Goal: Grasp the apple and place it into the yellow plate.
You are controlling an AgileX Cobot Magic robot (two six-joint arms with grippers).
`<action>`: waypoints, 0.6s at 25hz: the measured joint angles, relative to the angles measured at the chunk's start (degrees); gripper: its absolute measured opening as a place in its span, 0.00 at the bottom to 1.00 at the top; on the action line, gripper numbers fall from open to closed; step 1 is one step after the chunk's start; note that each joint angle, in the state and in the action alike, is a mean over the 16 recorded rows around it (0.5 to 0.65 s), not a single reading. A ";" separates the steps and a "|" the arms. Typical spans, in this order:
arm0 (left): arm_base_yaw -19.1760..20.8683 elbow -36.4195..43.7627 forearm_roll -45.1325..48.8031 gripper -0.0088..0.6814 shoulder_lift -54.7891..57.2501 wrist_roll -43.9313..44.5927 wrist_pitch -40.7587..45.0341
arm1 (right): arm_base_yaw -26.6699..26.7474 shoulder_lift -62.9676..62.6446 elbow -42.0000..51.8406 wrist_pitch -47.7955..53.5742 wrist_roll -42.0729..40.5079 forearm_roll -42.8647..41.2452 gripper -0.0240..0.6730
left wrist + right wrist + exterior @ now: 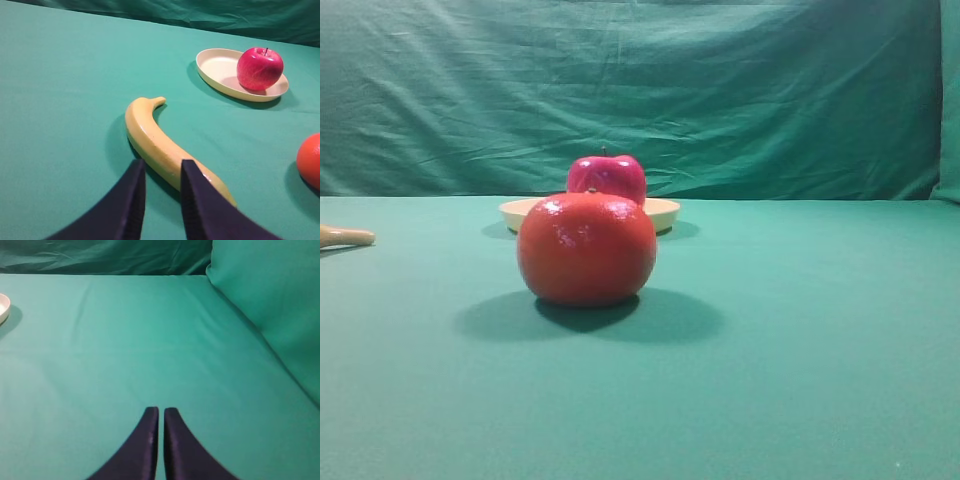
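Far left in the high view: tip of a banana (345,237) on the green cloth (800,380). Seen whole from the left wrist, curved, lying just ahead of the left gripper (162,175). Left jaws parted by a narrow gap, nothing between them, one finger overlapping the banana's near end in the picture; contact not clear.

Centre: a red tomato (586,249), round with a small stem nub, nearest the high camera and hiding the lower half of the apple (607,176) behind it. Apple already on the plate (665,212), resting toward the plate's right-hand part as seen from the left wrist, upright, stem up. Task's goal apparently met as things lie; no grip on the apple by either arm.

Handling, as a judgement: firm, rigid, moderately heavy for its size, glossy skin likely slick. Best taken across the widest part, fingers on opposite flanks below the shoulder, not by the stem and not near the dimpled top where the pads would slide off. Bruising possible under a hard squeeze. Low plate rim no real obstacle to a sideways approach, though a push could skate the plate on the cloth.

Right: right gripper (160,415) closed, fingers nearly touching, holding nothing, over bare cloth. Only a sliver of the plate at the left edge of that view, well apart from the fingers. Folded cloth rising at the far right.
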 joint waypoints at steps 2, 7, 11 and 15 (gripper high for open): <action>0.00 0.00 0.00 0.24 0.00 0.00 0.00 | 0.00 0.00 -0.01 0.08 0.02 0.01 0.03; 0.00 0.00 0.00 0.24 0.00 0.00 0.00 | 0.00 0.00 -0.02 0.14 0.06 0.04 0.03; 0.00 0.00 0.00 0.24 0.00 0.00 0.00 | 0.00 0.00 -0.02 0.17 0.06 0.04 0.03; 0.00 0.00 0.00 0.24 0.00 0.00 0.00 | 0.00 0.00 -0.02 0.20 0.06 0.04 0.03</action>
